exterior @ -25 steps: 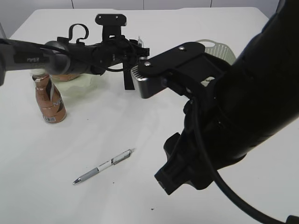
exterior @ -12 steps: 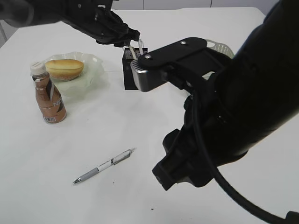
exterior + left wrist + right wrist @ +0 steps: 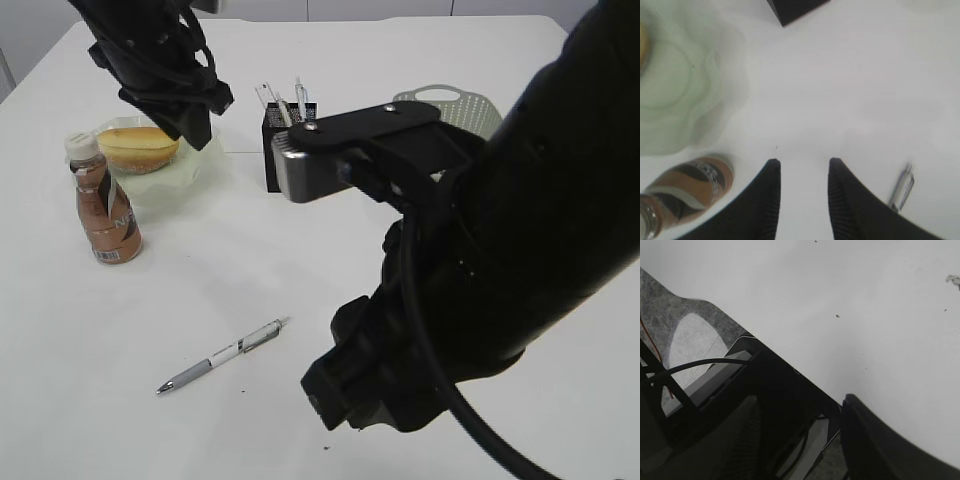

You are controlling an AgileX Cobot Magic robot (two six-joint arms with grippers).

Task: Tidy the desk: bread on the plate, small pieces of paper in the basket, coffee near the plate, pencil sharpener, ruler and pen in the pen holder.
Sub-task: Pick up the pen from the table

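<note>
The bread (image 3: 138,147) lies on the pale green plate (image 3: 172,188). The brown coffee bottle (image 3: 107,210) stands just in front of the plate. A silver pen (image 3: 222,356) lies on the table at the front. The black pen holder (image 3: 272,152) holds a ruler and another pen (image 3: 299,98). My left gripper (image 3: 190,115) hangs above the plate's right side; the left wrist view shows it (image 3: 804,165) open and empty, with the plate (image 3: 670,90), the bottle (image 3: 690,185) and the pen (image 3: 902,187) below. My right gripper (image 3: 800,425) is open and empty near the table's front edge.
A pale green basket (image 3: 450,100) stands behind the right arm at the back right. The right arm (image 3: 480,260) fills the right half of the exterior view and hides the table behind it. The pen holder's corner (image 3: 795,7) shows at the top of the left wrist view.
My left arm has drawn back from the pen holder, moving left and up to above the plate. The right arm has shifted slightly left.
</note>
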